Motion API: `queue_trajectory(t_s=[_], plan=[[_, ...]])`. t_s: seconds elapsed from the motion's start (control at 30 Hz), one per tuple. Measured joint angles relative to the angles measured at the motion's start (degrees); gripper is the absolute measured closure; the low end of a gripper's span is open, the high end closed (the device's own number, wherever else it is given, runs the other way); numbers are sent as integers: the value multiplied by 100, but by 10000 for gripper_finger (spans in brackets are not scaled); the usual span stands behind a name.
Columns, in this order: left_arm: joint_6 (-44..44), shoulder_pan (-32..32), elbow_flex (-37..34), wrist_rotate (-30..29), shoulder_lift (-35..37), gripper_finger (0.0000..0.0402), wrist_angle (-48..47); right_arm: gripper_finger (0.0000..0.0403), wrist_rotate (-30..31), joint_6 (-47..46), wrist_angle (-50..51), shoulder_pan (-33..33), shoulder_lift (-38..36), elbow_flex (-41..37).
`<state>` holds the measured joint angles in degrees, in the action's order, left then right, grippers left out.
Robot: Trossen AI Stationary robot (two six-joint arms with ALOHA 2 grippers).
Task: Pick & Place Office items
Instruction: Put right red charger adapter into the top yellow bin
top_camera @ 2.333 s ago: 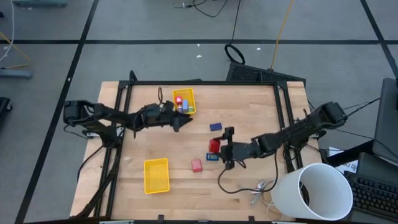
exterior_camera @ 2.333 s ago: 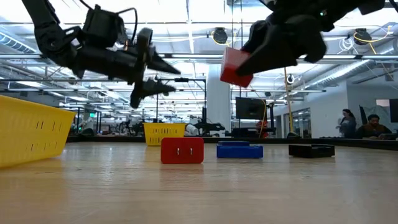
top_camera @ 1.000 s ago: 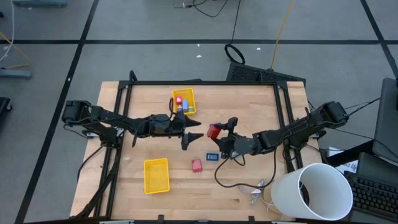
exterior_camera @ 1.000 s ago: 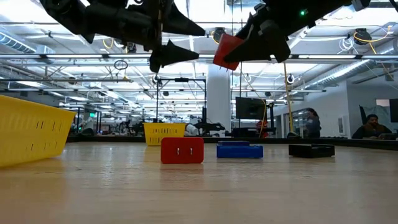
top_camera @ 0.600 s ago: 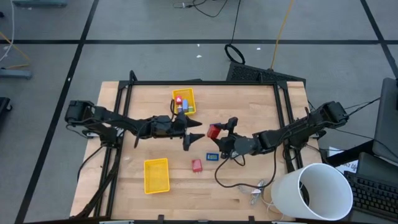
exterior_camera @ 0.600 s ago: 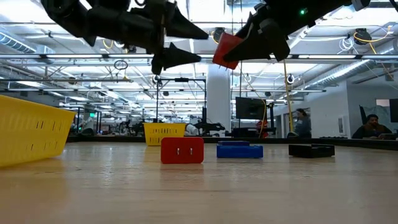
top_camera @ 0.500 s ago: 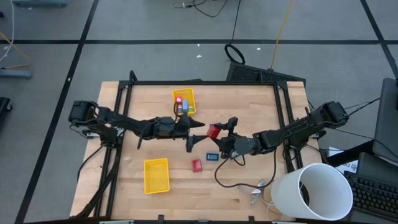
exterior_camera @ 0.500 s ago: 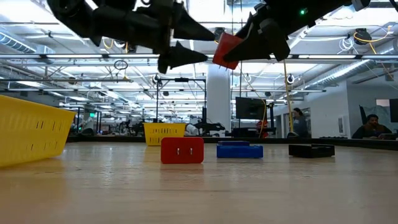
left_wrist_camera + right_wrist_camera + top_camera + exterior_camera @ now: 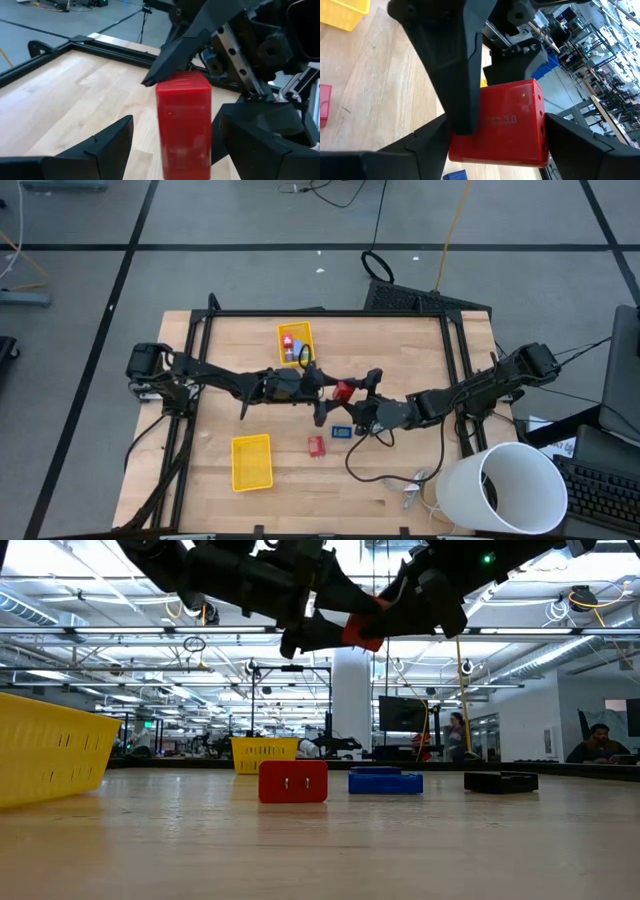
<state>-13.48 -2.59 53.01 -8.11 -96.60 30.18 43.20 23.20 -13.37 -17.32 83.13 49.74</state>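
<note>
Red block is held up in the air near the table's middle, clamped between the fingers of the right gripper. In the right wrist view the red block is seen pinched between that arm's two dark fingers, a marking ending in "3.0" on its face. The left gripper is brought right up to the same block, fingers spread wide on either side of it; in the left wrist view the block stands upright between the two open fingers, and no contact by them can be made out. In the low view both grippers meet high above the table, the block only partly seen between them.

On the wooden table a pink-red block and a small blue piece are lying just below the grippers. In the low view a flat black piece is seen lying to the right of these. One yellow tray near the far edge is holding a few small red and blue pieces; a second yellow tray is set near the front left. A white bucket is standing off the table's front right corner.
</note>
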Motion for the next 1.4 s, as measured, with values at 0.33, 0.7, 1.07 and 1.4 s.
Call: queue_trajectory(t_s=[0.33,0.7,1.07,1.4], plan=[[141,70,18,2,9,105,285,122,-20,-107,-6,-2,0,0],[110,70,18,61,7,106,258,122,-20,-107,-8,-2,0,0],[107,74,18,61,7,192,253,122,-20,-105,-8,-2,0,0],[124,74,18,78,9,282,302,122,20,-61,-4,-2,0,0]])
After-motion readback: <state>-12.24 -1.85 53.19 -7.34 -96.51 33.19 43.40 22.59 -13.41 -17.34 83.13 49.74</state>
